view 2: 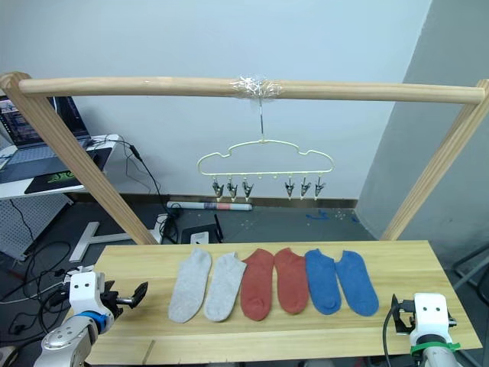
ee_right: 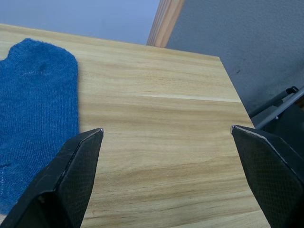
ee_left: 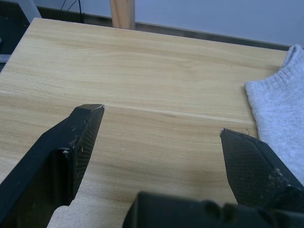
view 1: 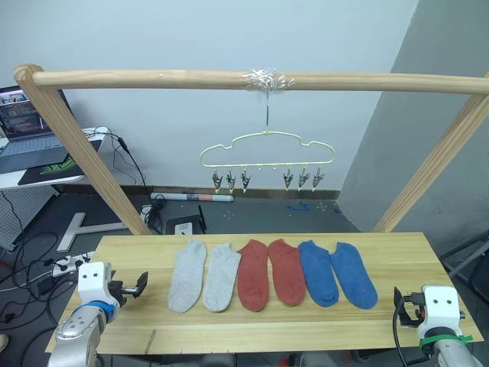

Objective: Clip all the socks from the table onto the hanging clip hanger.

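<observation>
- I am looking down at six socks lying flat in a row on the table (view 1: 397,252): two grey socks (view 1: 205,275), two red socks (view 1: 269,273) and two blue socks (view 1: 337,272).
- The clip hanger (view 1: 267,150) is hanging from the wooden pole (view 1: 153,77) above the table, and none of its clips (view 1: 230,180) are holding a sock. So I think I am just getting started.
- My left gripper (ee_left: 161,128) is sitting low over the bare wood, just beside a grey sock, with its fingers wide apart and nothing between them.
- My right gripper (ee_right: 166,130) is doing the same near the outer blue sock (ee_right: 35,114), fingers spread and holding nothing.
- Next, I think I am needing to reach for one sock, pinch its edge, and lift it up to a clip.
- The head views are showing me the whole row and the hanger. The wrist views are showing me how wide the fingers are standing and how close the nearest sock is.
</observation>
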Controlling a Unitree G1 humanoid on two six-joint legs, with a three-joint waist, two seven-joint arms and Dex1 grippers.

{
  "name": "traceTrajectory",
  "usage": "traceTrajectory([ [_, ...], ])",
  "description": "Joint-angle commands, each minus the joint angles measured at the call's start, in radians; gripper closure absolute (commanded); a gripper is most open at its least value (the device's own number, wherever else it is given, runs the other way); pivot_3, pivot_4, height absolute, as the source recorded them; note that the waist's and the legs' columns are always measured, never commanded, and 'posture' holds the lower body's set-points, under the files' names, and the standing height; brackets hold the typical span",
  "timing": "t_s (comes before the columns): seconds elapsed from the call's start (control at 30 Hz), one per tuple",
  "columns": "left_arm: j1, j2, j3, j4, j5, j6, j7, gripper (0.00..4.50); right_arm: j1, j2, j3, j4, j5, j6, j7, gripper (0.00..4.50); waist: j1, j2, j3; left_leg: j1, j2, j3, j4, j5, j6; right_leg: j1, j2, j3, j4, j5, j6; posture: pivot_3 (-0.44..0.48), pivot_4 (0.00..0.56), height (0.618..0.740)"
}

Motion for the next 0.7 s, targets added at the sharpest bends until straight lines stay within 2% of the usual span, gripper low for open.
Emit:
traceTrajectory([
  [0.03, -0.019, 0.013, 0.002, -0.007, 0.014, -0.021, 0.01, 0.05, -0.002, 0.003, -0.011, -0.031, 0.001, -0.02, -0.018, 0.0, -0.001, 0.0, 0.0, 0.0, 0.0, 0.0, 0.0, 0.0, 0.0, 0.0, 0.0, 0.0, 0.0, 0.0, 0.0, 0.21, 0.058, 0.74],
  [0.2, -0.037, 0.01, -0.018, -0.004, 0.065, -0.055, 0.051, 0.05, 0.005, 0.016, -0.01, -0.034, -0.003, -0.026, -0.033, 0.0, -0.001, 0.0, 0.0, 0.0, 0.0, 0.0, 0.0, 0.0, 0.0, 0.0, 0.0, 0.0, 0.0, 0.0, 0.0, 0.208, 0.059, 0.74],
  [0.3, -0.038, 0.005, -0.01, -0.007, 0.042, -0.079, 0.028, 0.05, 0.008, 0.02, -0.011, -0.029, -0.004, -0.031, -0.037, 0.0, -0.001, 0.0, 0.0, 0.0, 0.0, 0.0, 0.0, 0.0, 0.0, 0.0, 0.0, 0.0, 0.0, 0.0, 0.0, 0.208, 0.058, 0.74],
  [0.4, -0.039, 0.019, -0.021, -0.005, 0.021, -0.016, -0.022, 0.05, 0.008, 0.02, -0.01, -0.025, -0.004, -0.035, -0.041, 0.0, -0.002, 0.0, 0.0, 0.0, 0.0, 0.0, 0.0, 0.0, 0.0, -0.001, 0.0, 0.0, 0.0, 0.0, 0.0, 0.206, 0.056, 0.74],
  [0.57, -0.033, 0.01, 0.001, -0.019, -0.007, -0.02, -0.042, 0.05, 0.007, 0.019, -0.01, -0.019, -0.003, -0.04, -0.045, 0.0, -0.003, 0.0, 0.0, 0.0, 0.0, 0.0, 0.0, 0.0, 0.0, -0.001, 0.0, 0.0, 0.0, 0.0, 0.0, 0.206, 0.056, 0.74],
  [0.7, -0.005, 0.01, 0.013, -0.083, -0.064, 0.011, -0.091, 0.05, 0.009, 0.02, -0.01, -0.015, -0.003, -0.044, -0.046, 0.0, -0.004, 0.0, 0.0, 0.0, 0.0, 0.0, 0.0, 0.0, 0.0, -0.001, 0.0, 0.0, 0.0, 0.0, 0.0, 0.205, 0.056, 0.74],
])
